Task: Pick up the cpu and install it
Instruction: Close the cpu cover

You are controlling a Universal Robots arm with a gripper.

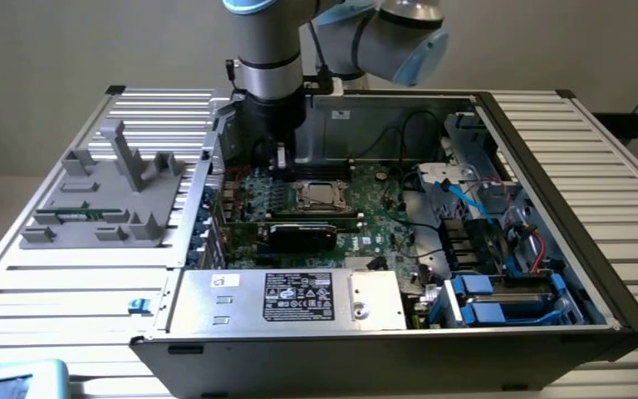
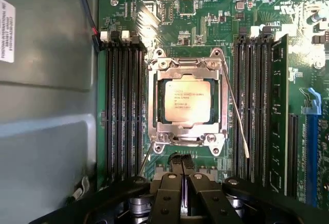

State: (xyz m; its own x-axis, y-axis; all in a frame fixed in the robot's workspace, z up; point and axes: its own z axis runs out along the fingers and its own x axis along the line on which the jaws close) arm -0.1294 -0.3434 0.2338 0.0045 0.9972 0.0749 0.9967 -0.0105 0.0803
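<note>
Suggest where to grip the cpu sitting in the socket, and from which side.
Come straight down from above: the cpu lies flat inside a metal frame, silver top the only open face. Pinch two opposite edges of that top; the frame hugs every side, so a sideways approach looks blocked.

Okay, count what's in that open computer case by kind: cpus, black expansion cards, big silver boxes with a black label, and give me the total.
cpu: 1
black expansion card: 1
silver box with black label: 1
Total: 3
</note>
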